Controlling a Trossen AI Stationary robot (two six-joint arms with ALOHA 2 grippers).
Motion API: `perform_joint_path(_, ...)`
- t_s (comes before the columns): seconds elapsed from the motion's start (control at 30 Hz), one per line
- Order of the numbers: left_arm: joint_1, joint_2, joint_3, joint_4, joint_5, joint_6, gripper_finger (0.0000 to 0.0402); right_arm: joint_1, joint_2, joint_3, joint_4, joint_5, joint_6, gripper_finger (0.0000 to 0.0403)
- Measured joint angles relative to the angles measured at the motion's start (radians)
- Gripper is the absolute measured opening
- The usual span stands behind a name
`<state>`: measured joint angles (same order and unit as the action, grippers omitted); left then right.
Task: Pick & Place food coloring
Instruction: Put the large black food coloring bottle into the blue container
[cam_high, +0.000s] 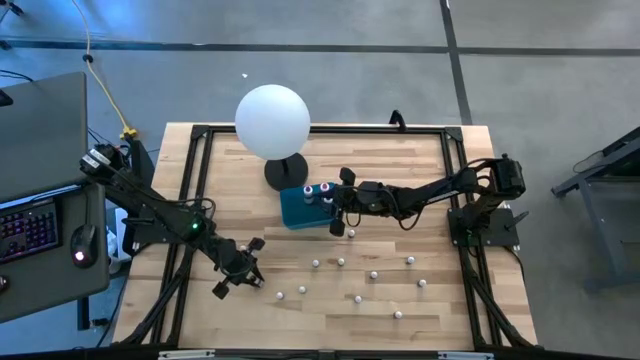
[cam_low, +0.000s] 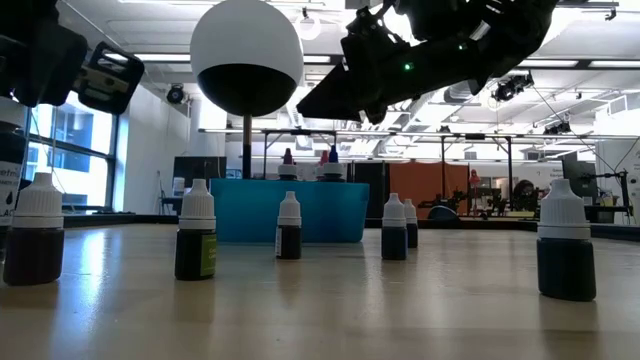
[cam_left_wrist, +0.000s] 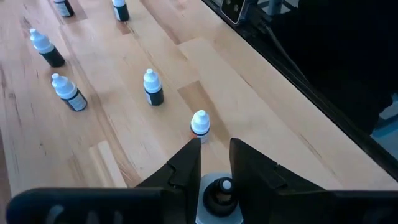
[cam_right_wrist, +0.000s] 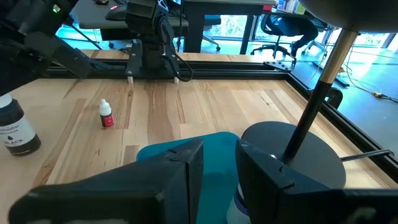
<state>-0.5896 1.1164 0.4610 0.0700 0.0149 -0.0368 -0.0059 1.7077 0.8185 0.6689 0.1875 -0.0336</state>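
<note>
Table (cam_high: 330, 310): light wooden butcher-block top inside a black frame; both arms reach in over it, one from each side.
Ball lamp (cam_high: 272, 121): large white globe on a thin stem and a round dark base (cam_high: 285, 172), standing at the far middle of the table, just behind the teal box.
Right arm: stretched from the right edge toward the table's middle.
Right gripper (cam_high: 338, 205): held over the right end of the teal box. In the right wrist view the two dark fingers (cam_right_wrist: 186, 163) stand a little apart, with nothing seen between them.
Left arm: runs in from the left edge toward the near left part of the table.
Left gripper (cam_high: 245, 275): low over the wood, close to a red-banded bottle (cam_left_wrist: 199, 124). Fingers (cam_left_wrist: 186, 163) closed on a small dropper bottle; the red-banded bottle stands just beyond the tips, apart from them.
Teal box (cam_high: 305, 208): rectangular, open-topped, near the table's middle. Red-capped and blue-capped bottles (cam_high: 316, 191) stand upright in it.
Food coloring, loose (cam_high: 374, 275): about ten small white-capped dropper bottles scattered upright across the near half of the table, well apart from each other. The low view shows dark liquid in several (cam_low: 195, 232).
Single bottle (cam_high: 350, 233): stands just beside the near right corner of the box.
Labelled bottle (cam_right_wrist: 15, 131): black contents, marked BLACK, near the right wrist camera.
</note>
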Motion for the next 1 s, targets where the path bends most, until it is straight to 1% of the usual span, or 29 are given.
perform_joint_path(0.13, 0.0, 0.0, 0.0, 0.002, -0.006, 0.01, 0.0058, 0.0, 0.0, 0.0, 0.0, 0.0, 0.0, 0.0087)
perform_joint_path(0.27, 0.0, 0.0, -0.002, 0.022, -0.06, 0.039, 0.0027, 0.0, 0.0, 0.0, 0.0, 0.0, 0.0, 0.0087)
perform_joint_path(0.33, 0.0, -0.003, -0.003, 0.046, -0.123, 0.041, 0.0026, 0.0, -0.001, 0.0, 0.001, 0.0, -0.001, 0.0087)
perform_joint_path(0.43, 0.0, -0.02, 0.039, 0.062, -0.257, 0.069, 0.0028, 0.0, -0.036, -0.001, -0.017, 0.0, -0.039, 0.0087)
perform_joint_path(0.5, 0.001, -0.034, 0.079, 0.068, -0.359, 0.123, 0.0035, 0.006, -0.089, -0.001, -0.048, 0.002, -0.062, 0.0085)
perform_joint_path(0.6, 0.013, -0.04, 0.153, 0.068, -0.511, 0.213, 0.0039, 0.016, -0.193, -0.001, -0.14, 0.015, -0.071, 0.0079)
perform_joint_path(0.67, 0.048, -0.041, 0.201, 0.069, -0.57, 0.243, 0.004, 0.024, -0.263, 0.0, -0.239, 0.028, -0.061, 0.0074)
perform_joint_path(0.77, 0.139, -0.039, 0.249, 0.069, -0.564, 0.232, 0.0041, 0.028, -0.357, 0.0, -0.398, 0.05, -0.026, 0.0069)
perform_joint_path(0.83, 0.225, -0.022, 0.278, 0.073, -0.516, 0.174, 0.0042, 0.028, -0.406, 0.0, -0.501, 0.057, 0.018, 0.0066)
perform_joint_path(0.93, 0.369, 0.03, 0.304, 0.071, -0.429, 0.031, 0.0042, 0.027, -0.455, 0.0, -0.629, 0.057, 0.095, 0.0061)
perform_joint_path(1.0, 0.451, 0.064, 0.308, 0.069, -0.371, -0.015, 0.0043, 0.028, -0.468, 0.0, -0.69, 0.057, 0.125, 0.0058)
